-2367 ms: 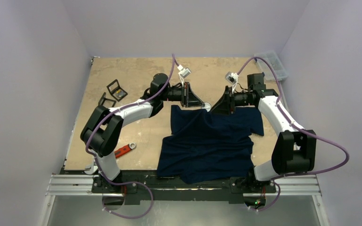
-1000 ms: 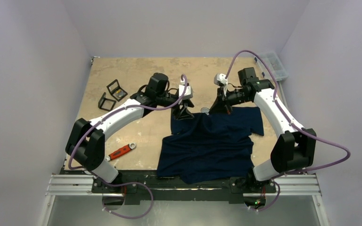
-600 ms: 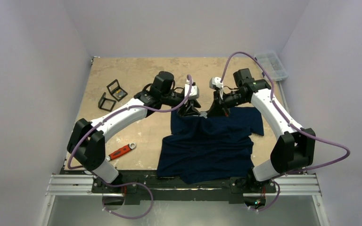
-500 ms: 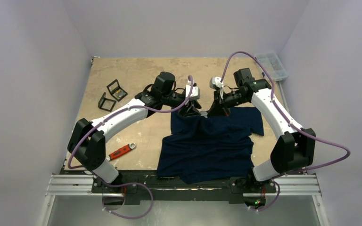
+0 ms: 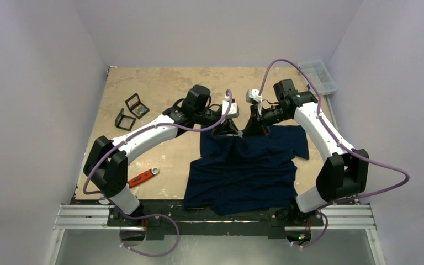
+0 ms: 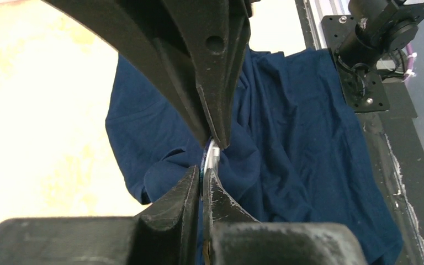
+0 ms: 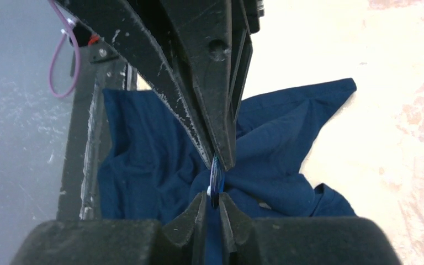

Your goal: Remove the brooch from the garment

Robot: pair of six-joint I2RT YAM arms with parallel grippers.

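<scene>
Left gripper [image 6: 208, 163] pinched tight on the brooch [image 6: 212, 150], edge-on, right gripper opening around it, at the shirt's [image 5: 243, 165] far edge. Separate slowly and straight; if fabric tents, stop and re-grip.

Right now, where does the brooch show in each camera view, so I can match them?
Left wrist: brooch at centre, a pale edge-on disc pinched by the left gripper from below.
Right wrist: centre, bluish edge-on disc in the right gripper.
Top external: too small to make out; both grippers meet at the far edge of the garment.
Shared landmark: the navy garment under it.
</scene>
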